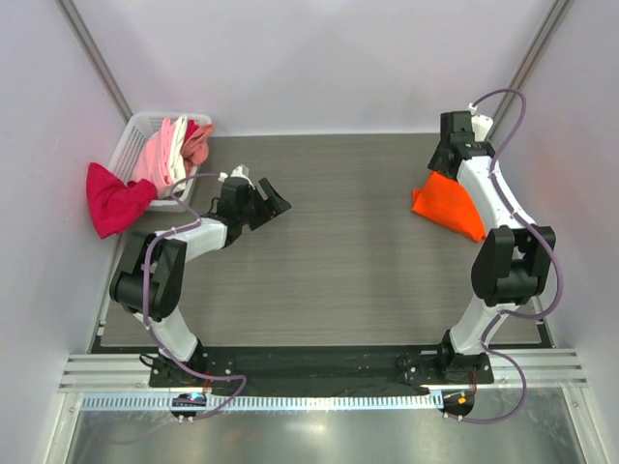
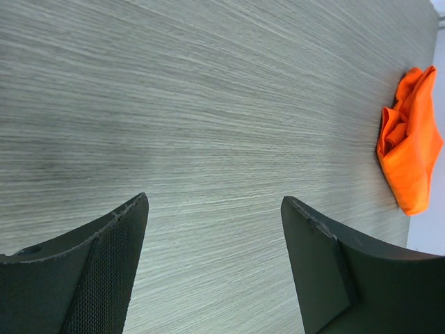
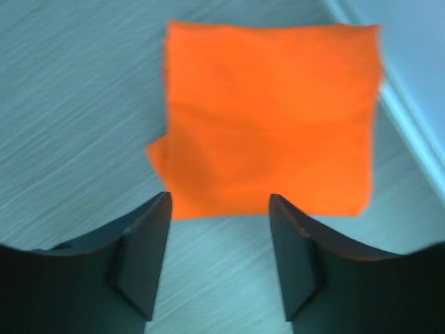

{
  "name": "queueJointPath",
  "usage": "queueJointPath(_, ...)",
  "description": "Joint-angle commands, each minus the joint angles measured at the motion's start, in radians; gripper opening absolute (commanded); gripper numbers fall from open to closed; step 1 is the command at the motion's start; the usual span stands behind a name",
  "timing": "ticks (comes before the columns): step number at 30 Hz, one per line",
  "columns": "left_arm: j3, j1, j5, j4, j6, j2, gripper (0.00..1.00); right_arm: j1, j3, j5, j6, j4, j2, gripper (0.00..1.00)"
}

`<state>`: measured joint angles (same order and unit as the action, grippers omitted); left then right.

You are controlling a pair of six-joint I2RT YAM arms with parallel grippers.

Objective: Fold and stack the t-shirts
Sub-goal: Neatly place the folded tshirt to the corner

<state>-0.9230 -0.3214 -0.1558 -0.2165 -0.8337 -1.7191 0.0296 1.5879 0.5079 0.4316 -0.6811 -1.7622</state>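
Note:
A bright orange t-shirt lies folded into a rough square at the table's right side, close to the wall. My right gripper hovers over its far edge, open and empty. In the right wrist view the orange t-shirt lies flat just beyond the open right gripper. My left gripper stands open over bare table left of centre, holding nothing. In the left wrist view the left gripper faces the orange t-shirt far across the table. A magenta-red t-shirt hangs over the basket's side.
A white mesh basket stands at the back left corner with pink, white and salmon t-shirts piled in it. Walls close in on both sides. A metal rail runs along the near edge by the arm bases.

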Motion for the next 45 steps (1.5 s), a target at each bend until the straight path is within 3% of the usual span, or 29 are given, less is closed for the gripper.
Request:
queueJointPath(1,-0.008,-0.001,-0.013,-0.057,0.007,0.033,0.78,-0.03,-0.02,-0.271,-0.016,0.114,-0.04,0.59)
queueJointPath(6,-0.01,-0.001,-0.014,-0.055,0.013,0.036,0.77,0.013,0.096,-0.373,-0.016,0.114,-0.183,0.28)
queueJointPath(9,-0.007,-0.002,-0.01,-0.052,0.015,0.041,0.77,0.033,0.158,-0.373,-0.028,0.101,-0.269,0.15)
queueJointPath(18,-0.007,-0.001,-0.014,-0.05,0.013,0.042,0.76,0.049,0.293,-0.234,-0.002,0.025,-0.451,0.02)
queueJointPath(23,-0.014,-0.002,-0.019,-0.043,0.021,0.041,0.76,0.049,0.256,-0.151,0.019,-0.011,-0.461,0.01)
queueJointPath(29,-0.011,0.001,-0.016,-0.034,0.019,0.049,0.76,0.047,0.095,-0.166,0.001,-0.034,-0.401,0.01)
queueJointPath(37,0.029,-0.002,-0.011,-0.055,0.008,0.084,0.75,0.046,-0.271,-0.101,0.024,0.032,-0.129,0.01)
queueJointPath(40,0.05,-0.001,-0.008,-0.067,0.007,0.104,0.75,0.046,-0.362,-0.15,0.027,0.072,-0.021,0.01)
queueJointPath(43,0.076,-0.002,-0.008,-0.086,0.011,0.13,0.76,0.055,-0.387,-0.225,0.007,0.095,0.072,0.08)
queueJointPath(45,0.091,-0.002,-0.013,-0.095,0.018,0.145,0.78,0.078,-0.405,-0.267,-0.02,0.132,0.154,0.23)
